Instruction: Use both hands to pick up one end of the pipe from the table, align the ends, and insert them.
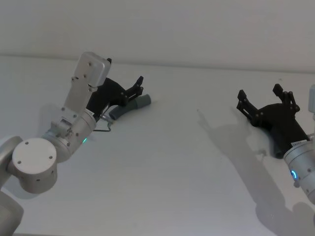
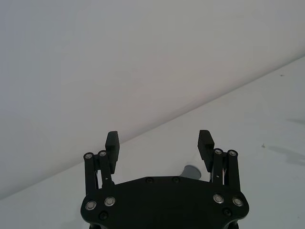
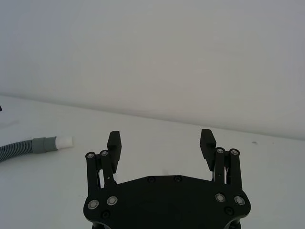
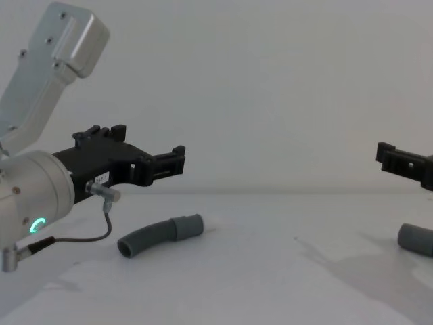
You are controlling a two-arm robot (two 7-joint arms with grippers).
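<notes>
Here, left claw (image 2: 159, 140), right claw (image 3: 160, 139): agape, empty.

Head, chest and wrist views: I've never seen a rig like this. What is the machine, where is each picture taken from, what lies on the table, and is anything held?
This is a two-armed robot at a white table. Each arm ends in a black gripper, a two-fingered clamp. The head view looks down from the robot's head. The chest view looks across the table from lower down. Each wrist view looks out along its own gripper. The left gripper hovers open above one grey pipe piece on the table. The right gripper is open too, with a second pipe piece on the table below it at the chest view's right edge. The right wrist view shows a piece's grey collar and white tip. Nothing is held.
</notes>
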